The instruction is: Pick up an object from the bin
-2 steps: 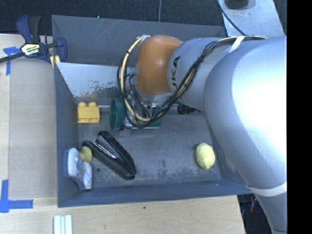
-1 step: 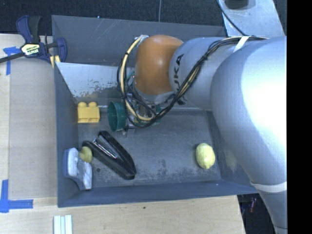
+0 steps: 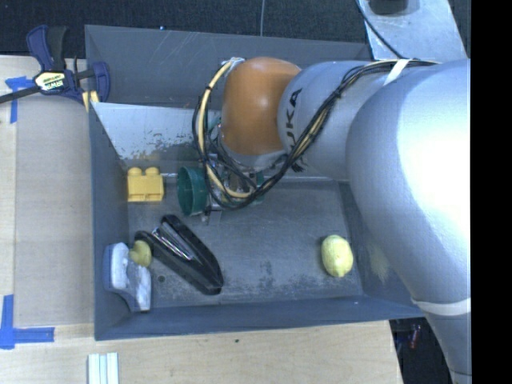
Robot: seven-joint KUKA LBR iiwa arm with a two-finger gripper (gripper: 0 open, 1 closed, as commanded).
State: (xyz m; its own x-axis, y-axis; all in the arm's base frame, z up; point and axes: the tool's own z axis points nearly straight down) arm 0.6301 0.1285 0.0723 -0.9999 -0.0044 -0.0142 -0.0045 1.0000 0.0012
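Sitting just beside the gripper (image 3: 207,206), perhaps touching, is a green cup (image 3: 190,190); grip state unreadable.

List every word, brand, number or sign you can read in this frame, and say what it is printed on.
"KUKA": black letters running along the grey arm, right beside its orange cover.
No lettering can be read on the loose things lying in the bin.

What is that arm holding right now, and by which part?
It cannot be told. The arm's orange cover hangs right by a green cup-like thing near the yellow block, hiding any hold.
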